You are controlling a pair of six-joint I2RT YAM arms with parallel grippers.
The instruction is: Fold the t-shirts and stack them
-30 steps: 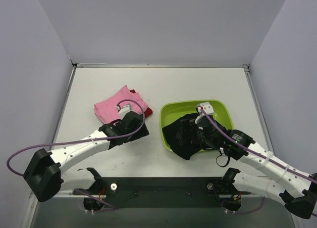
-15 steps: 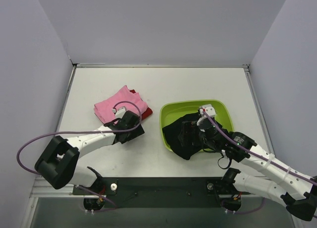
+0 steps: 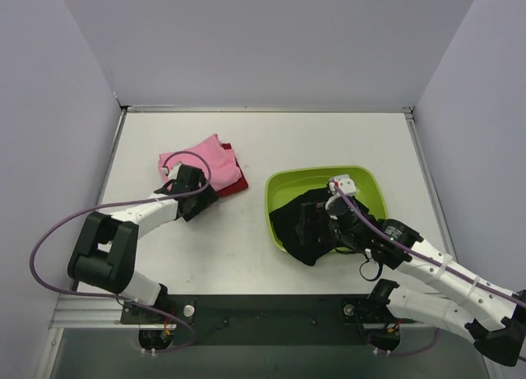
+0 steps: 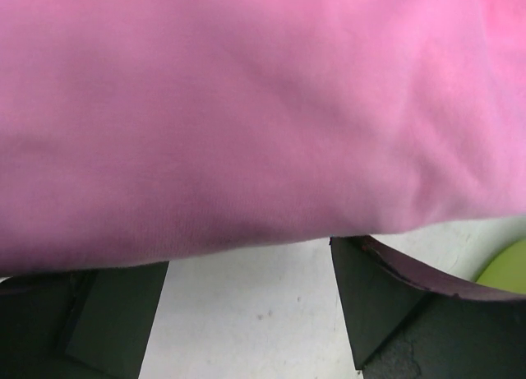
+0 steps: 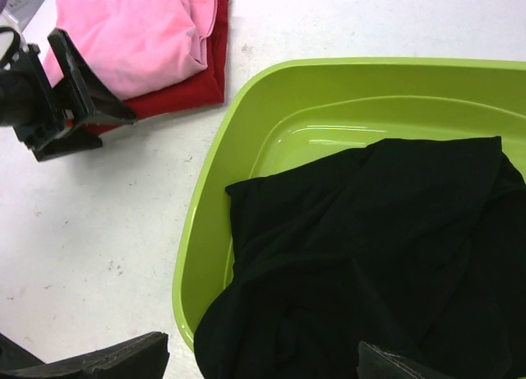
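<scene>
Currently, I find the black shirt (image 5: 370,231) bunched inside the lime-green tub (image 5: 205,190), one fold draped over the tub's near rim, with no clear long axis. My right gripper (image 5: 263,354) hangs directly above it, jaws spread wide and empty; that arm is plainly the nearer. Left of the tub, the pink shirt (image 3: 197,161) lies on the dark red shirt (image 3: 236,182). My left gripper (image 4: 248,272), wide and gripping nothing, sits at the pink edge.

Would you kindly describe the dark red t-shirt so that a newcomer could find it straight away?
Start at the lime-green tub on the table and look left of it. The dark red t-shirt lies folded there as the bottom layer, peeking out as a strip beneath the pink t-shirt on top.
</scene>
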